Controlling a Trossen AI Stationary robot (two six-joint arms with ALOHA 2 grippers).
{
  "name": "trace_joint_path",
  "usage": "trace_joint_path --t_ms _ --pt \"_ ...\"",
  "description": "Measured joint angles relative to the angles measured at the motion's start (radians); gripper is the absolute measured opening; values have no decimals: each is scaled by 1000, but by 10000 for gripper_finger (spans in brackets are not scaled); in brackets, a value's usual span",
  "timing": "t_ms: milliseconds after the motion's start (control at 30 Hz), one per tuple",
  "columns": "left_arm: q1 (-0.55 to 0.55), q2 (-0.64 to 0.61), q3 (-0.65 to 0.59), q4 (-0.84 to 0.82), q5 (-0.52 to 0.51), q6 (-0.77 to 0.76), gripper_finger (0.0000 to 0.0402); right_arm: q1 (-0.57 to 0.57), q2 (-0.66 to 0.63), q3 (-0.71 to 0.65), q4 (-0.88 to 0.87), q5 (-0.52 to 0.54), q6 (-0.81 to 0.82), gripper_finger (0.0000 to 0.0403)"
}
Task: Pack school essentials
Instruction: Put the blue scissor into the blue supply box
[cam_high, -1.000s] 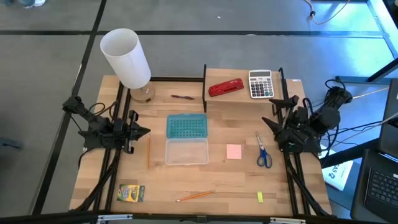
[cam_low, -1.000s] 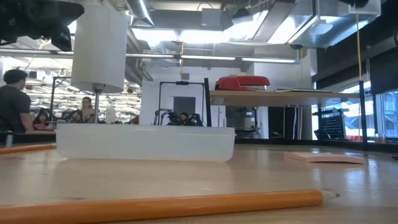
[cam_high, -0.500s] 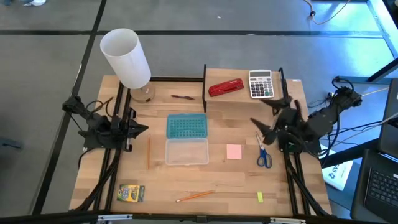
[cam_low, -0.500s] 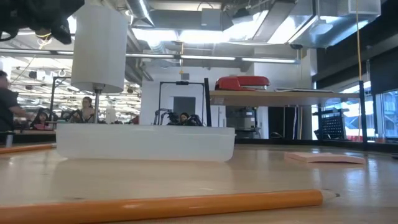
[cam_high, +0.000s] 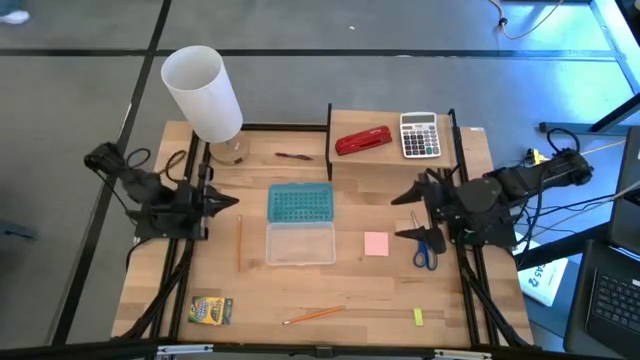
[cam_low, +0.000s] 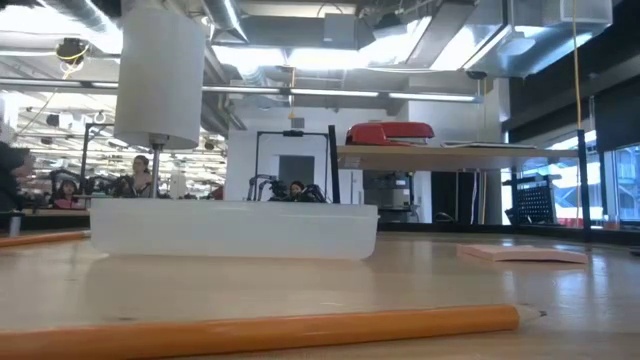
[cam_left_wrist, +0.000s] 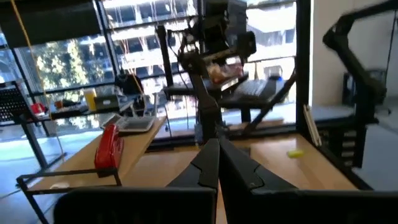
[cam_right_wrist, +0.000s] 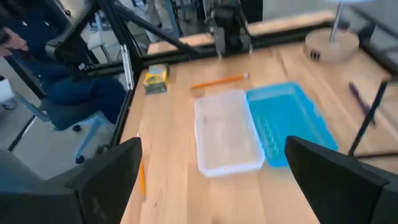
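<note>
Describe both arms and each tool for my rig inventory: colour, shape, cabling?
Both arms are dark, nearly black, built of jointed segments with loose black cables trailing along them. The left tool tapers into two slim dark fingers forming a narrow point. The right tool carries two broad, flat, matte black fingers. No markings are legible on either.

The wooden surface carries a clear case, pink pad, scissors, crayon box, pencils and lamp base.
</note>
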Motion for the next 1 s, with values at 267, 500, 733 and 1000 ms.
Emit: trace_joint_path --t_ms 267,500,733,1000 --pt "0 293 249 -261 -25 -179 0 -112 23 0 -142 -174 53 397" --pt "0 486 392 -367 -25 -282 0 -133 78 0 -257 -279 74 397" --pt "1 595 434 -372 -25 -284 0 -133 151 0 -316 -279 65 397" --pt "24 624 434 -435 -6 -445 0 -133 190 0 -313 -279 72 397"
